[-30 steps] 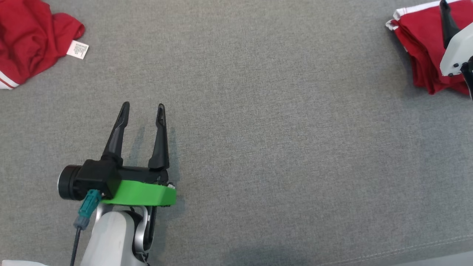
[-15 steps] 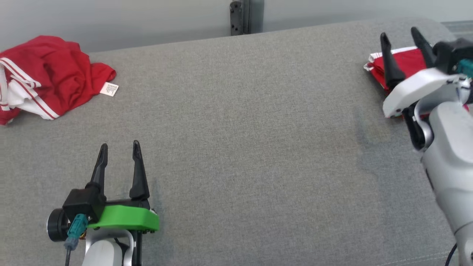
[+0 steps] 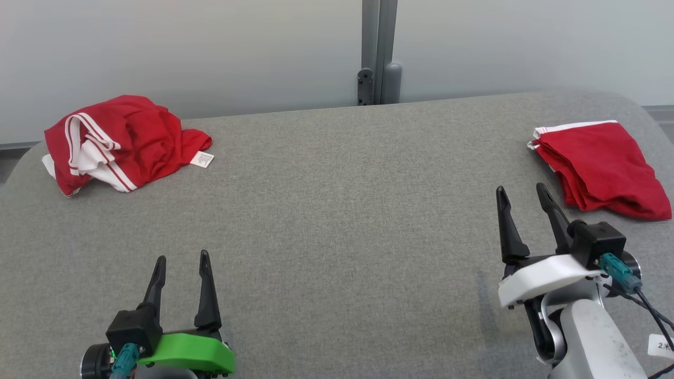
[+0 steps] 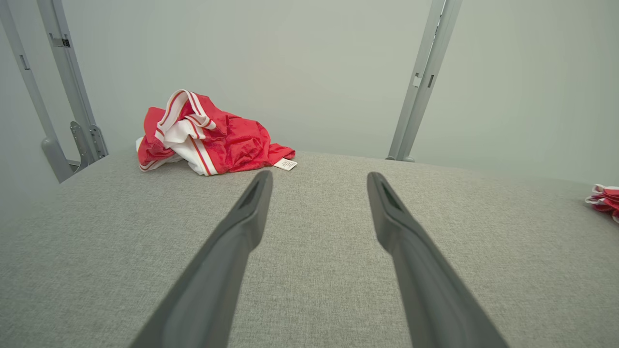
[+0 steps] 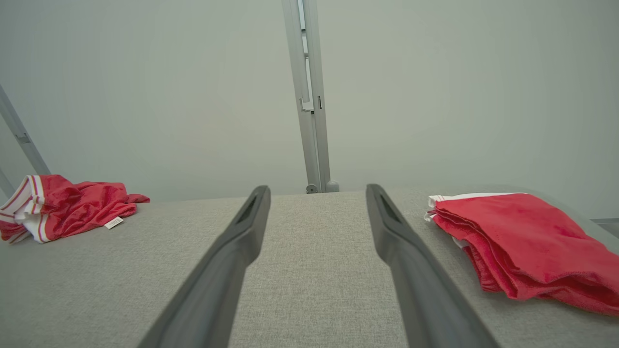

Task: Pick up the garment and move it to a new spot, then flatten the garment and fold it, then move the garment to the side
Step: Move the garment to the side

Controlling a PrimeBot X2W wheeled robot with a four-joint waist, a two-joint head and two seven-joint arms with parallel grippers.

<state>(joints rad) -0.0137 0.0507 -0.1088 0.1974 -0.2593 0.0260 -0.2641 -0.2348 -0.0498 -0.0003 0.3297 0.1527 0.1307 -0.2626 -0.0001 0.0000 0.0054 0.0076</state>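
Left pincer (image 3: 182,257): fingers apart, nothing held, at 7 o'clock in the head view.
Right pincer (image 3: 519,188): also spread and empty, at 5 o'clock.
Crumpled garment (image 3: 121,142): red with white stripes, heaped at 11 o'clock from the left pincer.
Handling: probably light, limp and sturdy. Pinch a raised fold or the striped hem, and expect it to drape.
Folded garment (image 3: 600,168): at 2 o'clock from the right pincer, near the edge.
Surface (image 3: 337,210): the grey middle is bare and wide, with room to spread. The far left corner lies close behind the heap.
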